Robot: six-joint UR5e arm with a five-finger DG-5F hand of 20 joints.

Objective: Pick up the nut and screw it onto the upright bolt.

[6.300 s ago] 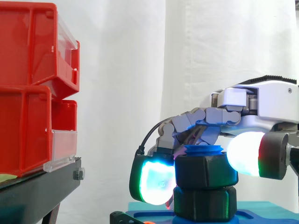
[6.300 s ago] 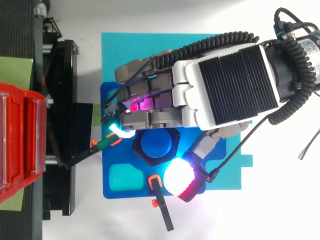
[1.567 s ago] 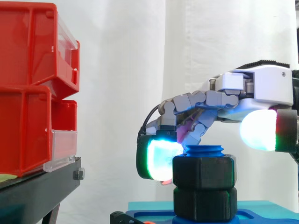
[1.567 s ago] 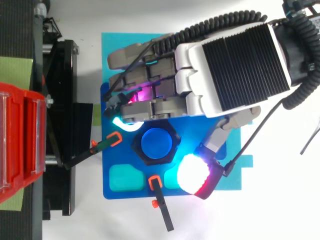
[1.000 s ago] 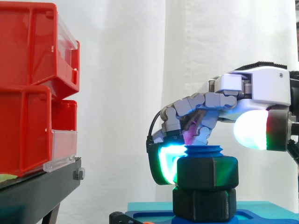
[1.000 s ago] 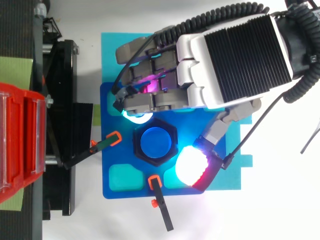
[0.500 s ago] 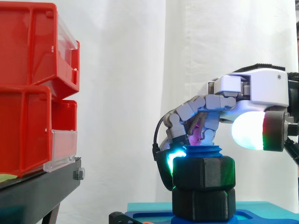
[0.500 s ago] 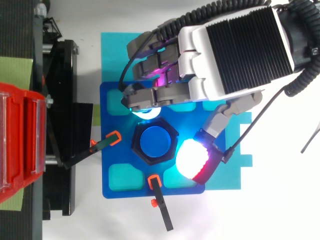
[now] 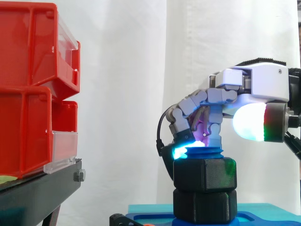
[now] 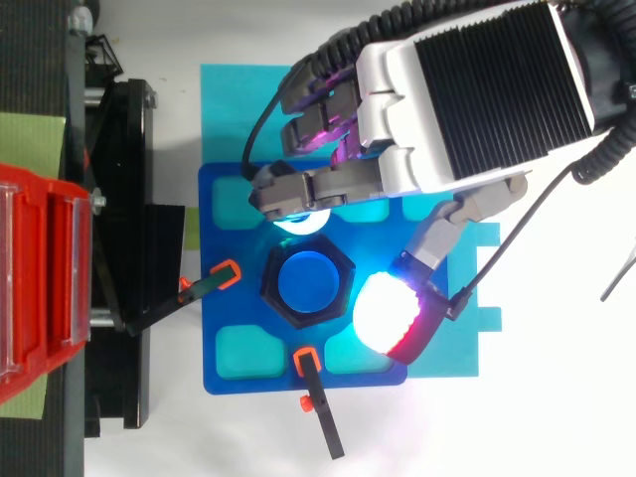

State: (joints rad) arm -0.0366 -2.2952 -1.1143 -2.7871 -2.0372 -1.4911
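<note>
Down on the blue fixture plate [image 10: 268, 383] I see the black nut [image 9: 204, 175] threaded on the upright blue bolt [image 10: 308, 283]. It sits on a second black hex piece [image 9: 204, 205], and a few turns of blue thread show above it. Two orange-tipped clamps [image 10: 227, 273] lie on the plate just beside the nut, one toward the stand and one at the near edge. A teal mat [image 10: 229, 109] lies under the plate on the table. Red bins [image 9: 28, 94] are stacked on the black stand [image 9: 42, 188], well apart from the bolt, with the white curtain [image 9: 122, 94] behind.

From the right, my hand [image 10: 467, 89] reaches in palm down over the bolt, its back level. Its fingers are curled downward and grip nothing. One cyan-lit fingertip [image 9: 181, 150] is at the nut's top rim on the far side. The white and red thumb pad [image 9: 251, 121] hangs higher than the nut, just beside it on the near side.
</note>
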